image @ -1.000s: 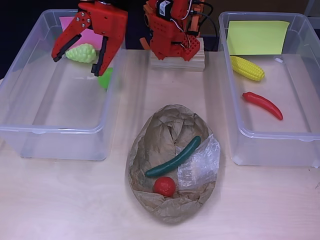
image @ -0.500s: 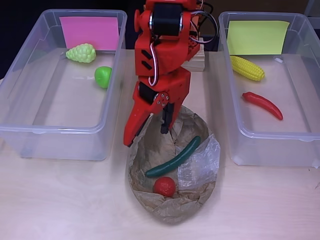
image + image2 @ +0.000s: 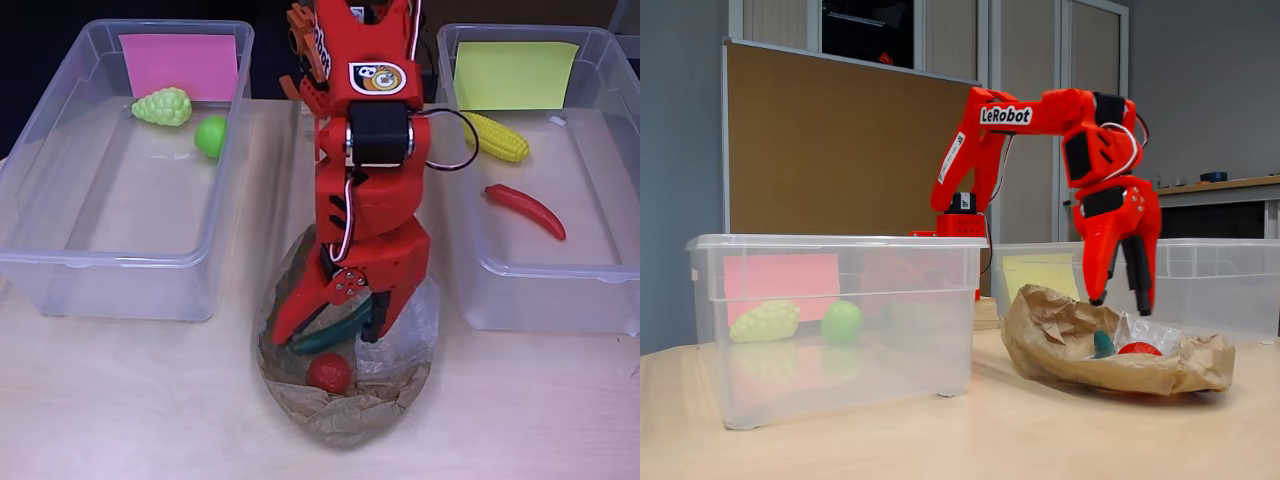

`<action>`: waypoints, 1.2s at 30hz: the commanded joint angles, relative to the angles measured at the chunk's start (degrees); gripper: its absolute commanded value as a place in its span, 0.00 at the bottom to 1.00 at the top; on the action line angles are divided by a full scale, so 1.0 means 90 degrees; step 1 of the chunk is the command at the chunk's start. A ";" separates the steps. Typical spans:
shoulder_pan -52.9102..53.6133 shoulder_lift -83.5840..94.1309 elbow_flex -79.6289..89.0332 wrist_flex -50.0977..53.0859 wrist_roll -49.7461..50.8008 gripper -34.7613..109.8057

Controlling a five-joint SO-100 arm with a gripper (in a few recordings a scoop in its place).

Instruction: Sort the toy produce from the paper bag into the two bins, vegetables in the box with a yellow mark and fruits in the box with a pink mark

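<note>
A: Now that the arm has swung from the pink-marked bin point(image 3: 60, 190) to the paper bag point(image 3: 345, 425), another pick looks near.

B: Gripper point(image 3: 330, 322)?

A: Fingers spread, empty, straddling the cucumber point(image 3: 325, 340) inside the bag.

B: Its axis?

A: Diagonal, lower-left to upper-right overhead; red fruit point(image 3: 329, 373) just below.

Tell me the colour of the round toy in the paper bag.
Red; the round toy shows best in the overhead view.

Count on desk: 2 bins, 1 bag, 6 toys.
Bins point(image 3: 60, 270) point(image 3: 600, 290); bag point(image 3: 345, 420); grapes point(image 3: 162, 106), green ball point(image 3: 211, 136), corn point(image 3: 497, 136), chili point(image 3: 525, 209), cucumber point(image 3: 325, 338), tomato point(image 3: 329, 373).
</note>
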 commanded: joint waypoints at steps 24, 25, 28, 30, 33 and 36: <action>-0.0010 -0.1992 -0.2129 0.0479 -0.0322 0.48; 0.0000 -0.2021 -0.2158 0.0479 -0.0352 0.46; 0.0010 -0.2041 -0.2217 0.0537 -0.0420 0.42; 0.0020 -0.2021 -0.2256 0.0615 -0.0449 0.40; 0.0029 -0.1934 -0.2275 0.0732 -0.0508 0.38; 0.0029 -0.1807 -0.2275 0.0908 -0.0566 0.37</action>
